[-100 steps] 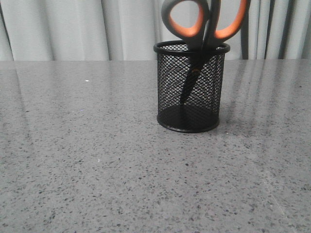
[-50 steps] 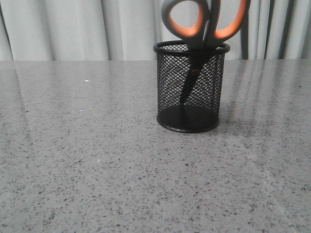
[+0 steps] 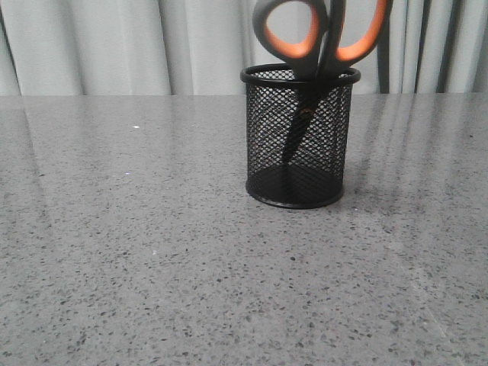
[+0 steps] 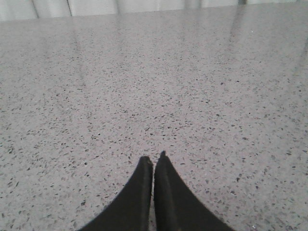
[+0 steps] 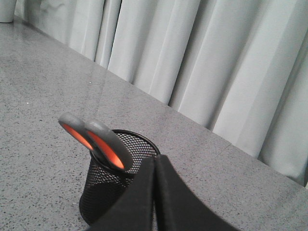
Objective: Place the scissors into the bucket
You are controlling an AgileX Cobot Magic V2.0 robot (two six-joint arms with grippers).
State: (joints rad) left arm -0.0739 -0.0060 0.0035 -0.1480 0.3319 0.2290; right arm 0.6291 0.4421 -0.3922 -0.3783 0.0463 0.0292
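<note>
The black wire-mesh bucket (image 3: 300, 136) stands upright on the grey speckled table, right of centre. The scissors (image 3: 320, 34) stand inside it, blades down, with the grey and orange loop handles sticking out above the rim. In the right wrist view the bucket (image 5: 103, 183) and the scissors' handles (image 5: 98, 139) lie just beyond my right gripper (image 5: 155, 161), which is shut and empty. My left gripper (image 4: 153, 160) is shut and empty over bare table. Neither gripper shows in the front view.
The grey speckled table (image 3: 137, 252) spreads all round the bucket. Pale curtains (image 3: 114, 46) hang behind the table's far edge. A white object (image 5: 6, 10) stands at the far corner in the right wrist view.
</note>
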